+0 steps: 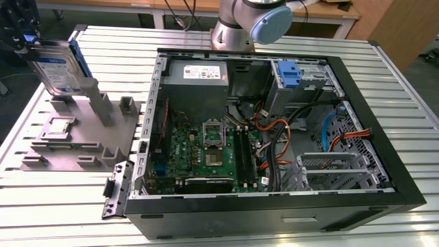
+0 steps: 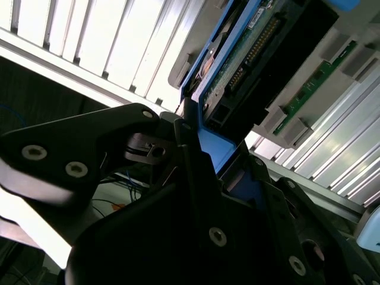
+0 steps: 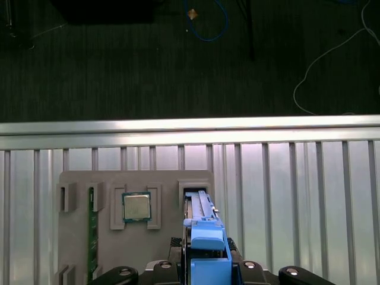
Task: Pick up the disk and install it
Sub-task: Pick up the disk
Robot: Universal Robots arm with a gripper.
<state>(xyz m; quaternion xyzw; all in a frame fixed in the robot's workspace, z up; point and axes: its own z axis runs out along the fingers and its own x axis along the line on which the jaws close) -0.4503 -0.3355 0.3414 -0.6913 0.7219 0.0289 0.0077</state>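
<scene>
Clamping the blue-framed grey metal disk (image 1: 60, 69) by its top end, pincer (image 1: 26, 40) holds it upright, well apart from open black computer case (image 1: 274, 211).

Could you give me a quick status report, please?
Gripper shut on disk, at its blue carrier end. Disk upright over the grey fixture, outside the computer case. No obstruction seen around it.

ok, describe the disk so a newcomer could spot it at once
Find the open black computer case on the slatted table; a grey fixture plate lies at the exterior view's left of it. Upright over that plate, top end in the gripper, is the disk: a flat slab with white-and-blue label and blue frame, unlike the plain grey posts nearby.
</scene>
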